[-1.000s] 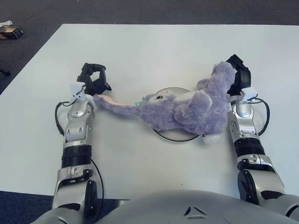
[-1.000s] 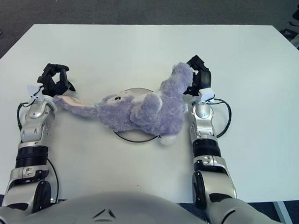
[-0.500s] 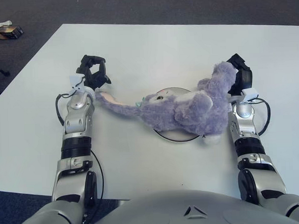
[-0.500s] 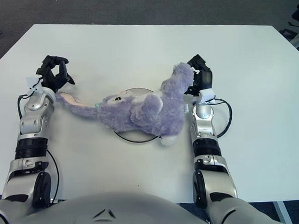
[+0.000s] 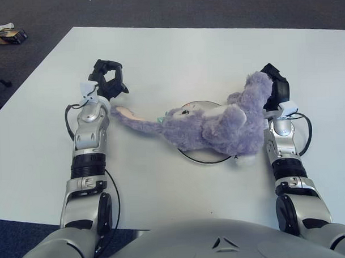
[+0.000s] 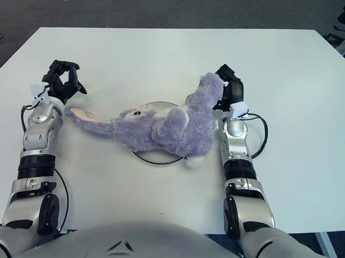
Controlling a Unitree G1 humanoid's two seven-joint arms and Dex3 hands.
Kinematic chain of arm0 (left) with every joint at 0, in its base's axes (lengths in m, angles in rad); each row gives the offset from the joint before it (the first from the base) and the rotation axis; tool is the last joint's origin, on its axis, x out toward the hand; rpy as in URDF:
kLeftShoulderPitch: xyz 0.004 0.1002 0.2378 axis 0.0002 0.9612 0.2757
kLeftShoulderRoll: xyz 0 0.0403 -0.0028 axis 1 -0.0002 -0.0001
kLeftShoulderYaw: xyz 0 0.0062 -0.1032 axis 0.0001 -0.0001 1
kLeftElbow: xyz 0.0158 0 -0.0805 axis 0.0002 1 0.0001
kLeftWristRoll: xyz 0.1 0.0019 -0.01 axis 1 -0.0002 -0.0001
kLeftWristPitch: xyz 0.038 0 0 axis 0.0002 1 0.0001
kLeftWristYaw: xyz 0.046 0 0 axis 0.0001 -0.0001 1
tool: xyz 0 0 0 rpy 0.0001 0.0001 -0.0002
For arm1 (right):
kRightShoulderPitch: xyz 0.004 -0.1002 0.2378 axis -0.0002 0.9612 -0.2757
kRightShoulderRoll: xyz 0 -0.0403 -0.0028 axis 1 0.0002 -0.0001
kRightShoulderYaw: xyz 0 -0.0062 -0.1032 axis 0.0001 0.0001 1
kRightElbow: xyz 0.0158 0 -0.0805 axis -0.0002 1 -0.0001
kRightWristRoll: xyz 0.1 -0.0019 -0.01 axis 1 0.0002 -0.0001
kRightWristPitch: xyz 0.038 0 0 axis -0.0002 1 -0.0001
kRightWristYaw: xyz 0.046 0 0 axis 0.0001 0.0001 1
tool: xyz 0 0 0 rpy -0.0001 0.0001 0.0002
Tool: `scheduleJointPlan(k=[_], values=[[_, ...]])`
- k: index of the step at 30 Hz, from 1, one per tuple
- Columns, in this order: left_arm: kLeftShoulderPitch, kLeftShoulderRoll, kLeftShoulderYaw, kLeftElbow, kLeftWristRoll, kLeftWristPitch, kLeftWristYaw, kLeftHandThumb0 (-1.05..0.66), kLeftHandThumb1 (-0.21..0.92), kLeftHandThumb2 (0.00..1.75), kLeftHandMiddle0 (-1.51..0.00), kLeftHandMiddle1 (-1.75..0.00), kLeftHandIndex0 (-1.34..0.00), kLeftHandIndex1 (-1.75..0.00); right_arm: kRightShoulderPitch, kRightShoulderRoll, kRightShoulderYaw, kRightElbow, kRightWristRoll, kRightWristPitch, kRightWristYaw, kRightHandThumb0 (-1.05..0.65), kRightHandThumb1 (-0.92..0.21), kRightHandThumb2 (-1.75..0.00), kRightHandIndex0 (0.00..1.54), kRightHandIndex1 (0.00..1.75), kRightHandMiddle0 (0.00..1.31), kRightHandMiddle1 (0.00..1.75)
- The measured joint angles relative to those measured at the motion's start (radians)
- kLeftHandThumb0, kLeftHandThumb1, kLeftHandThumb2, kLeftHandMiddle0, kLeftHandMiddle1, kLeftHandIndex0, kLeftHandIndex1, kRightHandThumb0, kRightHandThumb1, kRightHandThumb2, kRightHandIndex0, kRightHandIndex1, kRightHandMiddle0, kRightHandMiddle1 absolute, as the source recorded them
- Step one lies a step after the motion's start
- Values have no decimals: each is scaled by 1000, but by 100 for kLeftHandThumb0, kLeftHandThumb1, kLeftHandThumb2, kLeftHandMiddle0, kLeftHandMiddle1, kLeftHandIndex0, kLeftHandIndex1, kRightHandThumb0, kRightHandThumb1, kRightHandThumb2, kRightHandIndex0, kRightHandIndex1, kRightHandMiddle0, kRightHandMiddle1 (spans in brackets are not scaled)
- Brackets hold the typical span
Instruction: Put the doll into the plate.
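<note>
Purple plush doll [image 5: 209,125] lies across plate [image 5: 191,156] at frame centre on white desk [image 5: 175,55]; long ear trails left beyond rim. Right hand [image 5: 276,91], centre right, pressed against raised end of doll; whether fingers grip cannot be determined. Left hand [image 5: 107,86], upper left, fingers curled, holding nothing, just clear of ear tip. Judgement: doll light, soft, floppy; grasp body, not ear.

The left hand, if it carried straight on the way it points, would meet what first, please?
Probably nothing: the left hand points away from the robot, and only bare table lies ahead. Depth is uncertain.
</note>
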State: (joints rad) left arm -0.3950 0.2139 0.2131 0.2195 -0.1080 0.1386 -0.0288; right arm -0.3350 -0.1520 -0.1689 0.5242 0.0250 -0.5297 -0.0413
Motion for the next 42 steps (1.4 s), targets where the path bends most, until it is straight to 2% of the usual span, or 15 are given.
scheduleJointPlan(k=[12, 23, 42], values=[[-11, 3, 4, 27, -4, 2, -9, -38, 68, 85, -100, -175, -34, -175, 4, -2, -6, -22, 12, 90, 9, -53, -22, -144, 127, 175, 70, 175], [-21, 14, 4, 47, -4, -1, -16, -38, 68, 85, -100, -175, -34, -175, 9, -7, -7, -39, 18, 152, 9, -52, -23, -142, 118, 175, 69, 175], [-29, 20, 6, 73, -12, -2, -34, -38, 68, 85, -99, -175, -34, -175, 40, 3, -12, -150, 44, 355, -1, -50, -26, -138, 113, 175, 66, 175]])
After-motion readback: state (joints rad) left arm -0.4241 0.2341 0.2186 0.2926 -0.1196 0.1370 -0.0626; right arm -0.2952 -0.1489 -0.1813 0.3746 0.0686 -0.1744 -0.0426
